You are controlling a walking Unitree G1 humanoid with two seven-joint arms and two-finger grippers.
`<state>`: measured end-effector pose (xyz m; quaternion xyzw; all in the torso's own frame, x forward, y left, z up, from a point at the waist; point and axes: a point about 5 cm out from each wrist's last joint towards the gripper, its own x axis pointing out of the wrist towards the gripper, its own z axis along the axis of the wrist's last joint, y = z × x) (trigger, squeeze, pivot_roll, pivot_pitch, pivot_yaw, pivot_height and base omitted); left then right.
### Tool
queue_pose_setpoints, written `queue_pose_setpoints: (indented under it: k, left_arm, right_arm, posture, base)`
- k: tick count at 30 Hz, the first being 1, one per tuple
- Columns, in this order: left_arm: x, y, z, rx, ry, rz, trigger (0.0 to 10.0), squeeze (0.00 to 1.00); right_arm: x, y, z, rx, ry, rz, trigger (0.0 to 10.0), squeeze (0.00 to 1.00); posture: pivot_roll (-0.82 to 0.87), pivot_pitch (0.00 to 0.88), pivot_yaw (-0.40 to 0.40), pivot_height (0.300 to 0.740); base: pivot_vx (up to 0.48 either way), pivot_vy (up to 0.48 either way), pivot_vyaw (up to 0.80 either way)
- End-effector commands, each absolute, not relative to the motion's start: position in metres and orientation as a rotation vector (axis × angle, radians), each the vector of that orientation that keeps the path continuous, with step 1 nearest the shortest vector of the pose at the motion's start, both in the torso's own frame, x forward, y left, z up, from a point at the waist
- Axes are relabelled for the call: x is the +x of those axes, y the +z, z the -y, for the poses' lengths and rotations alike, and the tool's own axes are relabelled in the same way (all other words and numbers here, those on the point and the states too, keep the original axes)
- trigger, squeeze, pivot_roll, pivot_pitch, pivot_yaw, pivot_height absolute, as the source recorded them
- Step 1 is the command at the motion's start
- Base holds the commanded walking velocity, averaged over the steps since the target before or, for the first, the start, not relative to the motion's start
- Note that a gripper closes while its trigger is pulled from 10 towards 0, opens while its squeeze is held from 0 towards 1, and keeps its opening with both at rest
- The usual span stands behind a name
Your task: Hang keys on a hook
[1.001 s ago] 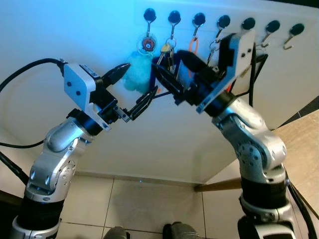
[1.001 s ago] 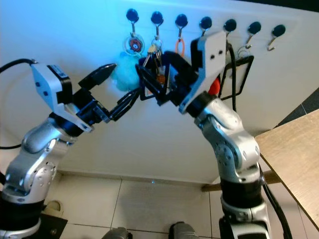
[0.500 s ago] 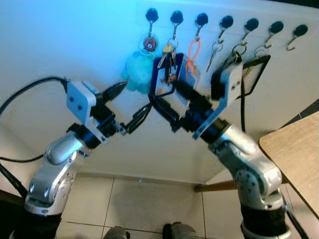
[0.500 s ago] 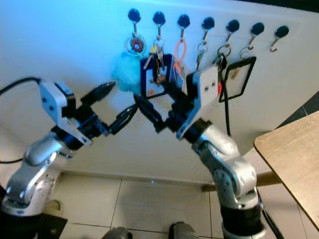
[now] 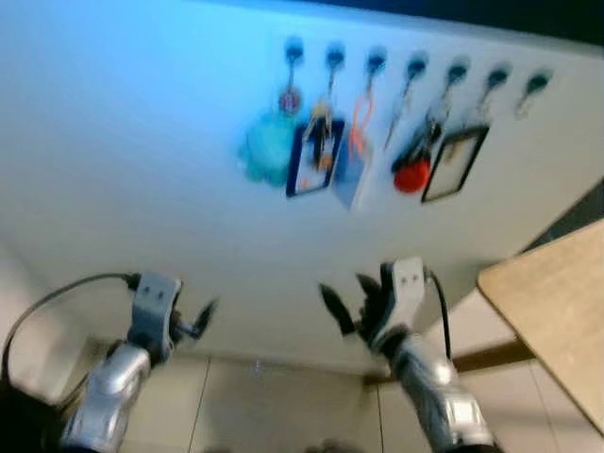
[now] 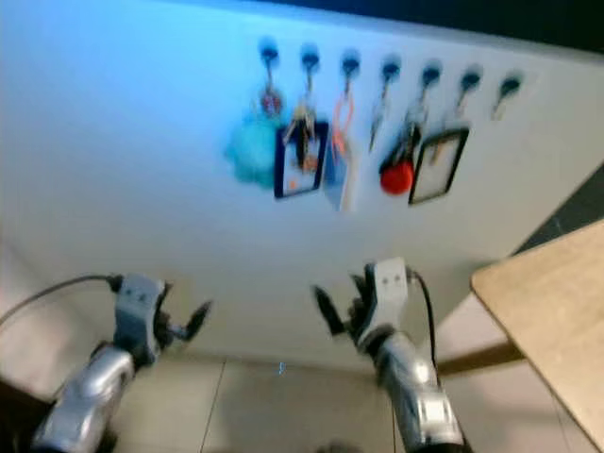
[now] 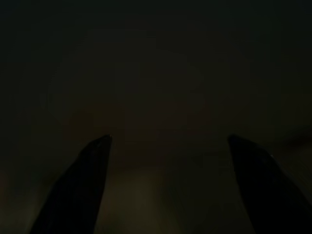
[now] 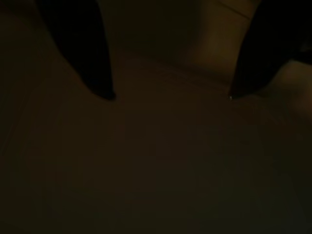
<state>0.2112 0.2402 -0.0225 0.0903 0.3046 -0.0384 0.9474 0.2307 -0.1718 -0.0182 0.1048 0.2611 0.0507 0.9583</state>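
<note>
A row of black hooks (image 5: 415, 64) runs along the white wall. From them hang a teal pompom keyring (image 5: 267, 151), a dark blue card holder (image 5: 314, 156), an orange loop (image 5: 359, 121), a red tag with keys (image 5: 411, 176) and a black-framed card holder (image 5: 455, 162). Both arms are low, well below the hooks and apart from them. My left gripper (image 5: 198, 318) is open with nothing between its fingers, as the dark left wrist view confirms (image 7: 168, 139). My right gripper (image 5: 347, 300) is also open and holds nothing (image 8: 170, 95). The head views are blurred.
A wooden table (image 5: 557, 311) juts in at the right, close to my right arm. Tiled floor (image 5: 264, 396) lies below the wall. The rightmost hook (image 5: 538, 83) sits at the far end of the row. A black cable (image 5: 57, 297) trails from my left arm.
Both arms have dropped from beside the hanging keys to far below the hooks. The camera has shifted and blurred, and with the arms away the red tag and black-framed holder are uncovered.
</note>
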Motion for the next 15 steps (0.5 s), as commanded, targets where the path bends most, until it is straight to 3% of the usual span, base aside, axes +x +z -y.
queue_pose_setpoints:
  k: [1, 15]
  left_arm:
    - [0.207, -0.037, -0.226, 0.150, -0.040, -0.686, 10.0, 0.00]
    - [0.213, -0.055, -0.194, 0.191, -0.110, -0.706, 10.0, 0.00]
  right_arm:
    - [0.217, -0.038, 0.186, 0.244, -0.028, -0.613, 10.0, 0.00]
    - [0.196, -0.064, 0.199, 0.227, -0.165, -0.700, 10.0, 0.00]
  posture:
    - [0.07, 0.000, -0.083, 0.740]
    - [0.06, 0.000, -0.070, 0.740]
  base:
    - [0.000, 0.000, 0.00]
    - [0.000, 0.000, 0.00]
